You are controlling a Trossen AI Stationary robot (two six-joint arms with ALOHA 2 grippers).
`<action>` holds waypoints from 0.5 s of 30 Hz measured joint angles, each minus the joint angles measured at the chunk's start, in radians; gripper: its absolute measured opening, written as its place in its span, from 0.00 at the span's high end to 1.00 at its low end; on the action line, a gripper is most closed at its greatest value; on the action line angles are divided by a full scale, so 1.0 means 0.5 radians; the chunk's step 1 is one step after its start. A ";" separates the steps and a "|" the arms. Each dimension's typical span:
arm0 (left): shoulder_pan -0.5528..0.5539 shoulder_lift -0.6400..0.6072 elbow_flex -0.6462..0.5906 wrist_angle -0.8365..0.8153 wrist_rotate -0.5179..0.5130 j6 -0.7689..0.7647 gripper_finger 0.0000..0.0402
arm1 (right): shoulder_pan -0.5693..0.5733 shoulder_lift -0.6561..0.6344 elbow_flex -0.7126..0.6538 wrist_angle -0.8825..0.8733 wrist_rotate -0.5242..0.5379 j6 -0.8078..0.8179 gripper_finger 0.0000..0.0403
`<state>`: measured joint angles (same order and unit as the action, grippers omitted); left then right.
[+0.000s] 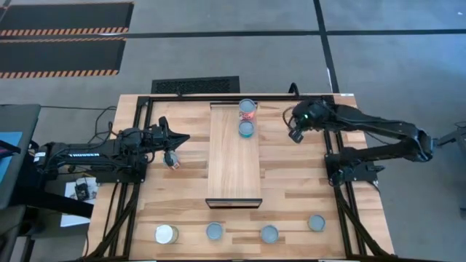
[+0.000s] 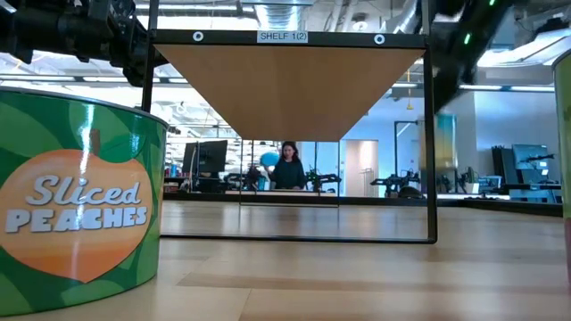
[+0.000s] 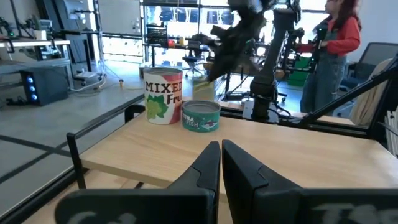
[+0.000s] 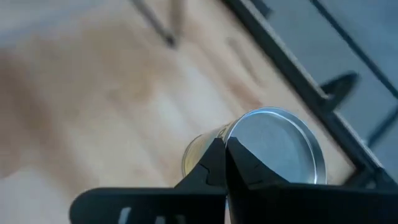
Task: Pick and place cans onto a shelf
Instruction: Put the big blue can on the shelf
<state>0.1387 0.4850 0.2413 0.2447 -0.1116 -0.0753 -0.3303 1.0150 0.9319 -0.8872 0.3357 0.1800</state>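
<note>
**Ana:** Low view first: what can you read?

**Ben:** "Sliced PEACHES" on the green can (image 2: 76, 209) at the near edge, cut off by the frame. A tag reading "SHELF 1(2)" (image 2: 283, 37) sits on the black frame (image 2: 432, 143) above the shelf's underside (image 2: 285, 89). A person (image 2: 289, 167) stands far back in the room.

**Ana:** And the left wrist view?

**Ben:** Two cans stand touching on the shelf (image 3: 311, 152): a taller one (image 3: 163, 95) reading "MIXED Fru…", the rest turned away, and a squat teal one (image 3: 201, 116) whose label ends in "FISH"; the word above is hard to make out. Behind them a pale can (image 3: 203, 87) is largely hidden by the right arm. Another person (image 3: 333, 50) in a red top stands beyond.

**Ana:** Fingers?

**Ben:** The left gripper (image 3: 221, 163) has its fingers pressed together, empty, hovering beside the shelf over the surface (image 1: 291, 182). The right gripper (image 4: 225, 163) is also closed, its tips together against the pale can (image 4: 261, 146), which has a silvery lid; its label can't be read.

**Ana:** High view?

**Ben:** Four more cans line the near edge: white-topped (image 1: 166, 233), then three bluish (image 1: 214, 231) (image 1: 269, 233) (image 1: 316, 223). Their labels are hidden.
</note>
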 joint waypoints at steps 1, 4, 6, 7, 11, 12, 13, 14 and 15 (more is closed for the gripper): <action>0.000 0.000 0.000 0.000 0.000 -0.001 0.98 | 0.100 -0.012 0.056 -0.072 -0.002 0.038 0.98; 0.000 0.000 0.000 0.000 0.000 -0.001 0.98 | 0.419 -0.017 0.223 -0.199 0.008 0.152 0.98; 0.000 0.000 0.000 -0.001 0.000 -0.001 0.98 | 0.633 -0.016 0.316 -0.208 0.027 0.187 0.98; 0.000 0.000 0.000 0.000 0.000 -0.001 0.98 | 0.738 -0.003 0.356 -0.168 0.050 0.186 0.98; 0.000 0.000 0.000 0.000 0.000 0.000 0.98 | 1.098 0.103 0.472 0.102 0.190 0.084 0.98; 0.000 0.000 0.000 0.000 0.000 -0.001 0.98 | 1.162 0.143 0.492 0.198 0.210 0.022 0.98; 0.000 0.001 0.000 0.000 0.000 -0.001 0.98 | 1.216 0.190 0.513 0.290 0.215 -0.044 0.98; 0.000 0.000 0.000 0.000 0.000 -0.001 0.98 | 1.253 0.238 0.528 0.362 0.216 -0.106 0.98; 0.000 0.000 0.000 0.000 0.000 -0.001 0.98 | 1.280 0.293 0.545 0.406 0.216 -0.175 0.98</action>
<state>0.1387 0.4850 0.2413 0.2447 -0.1116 -0.0757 0.3098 1.1614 1.2046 -0.6844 0.4437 0.0927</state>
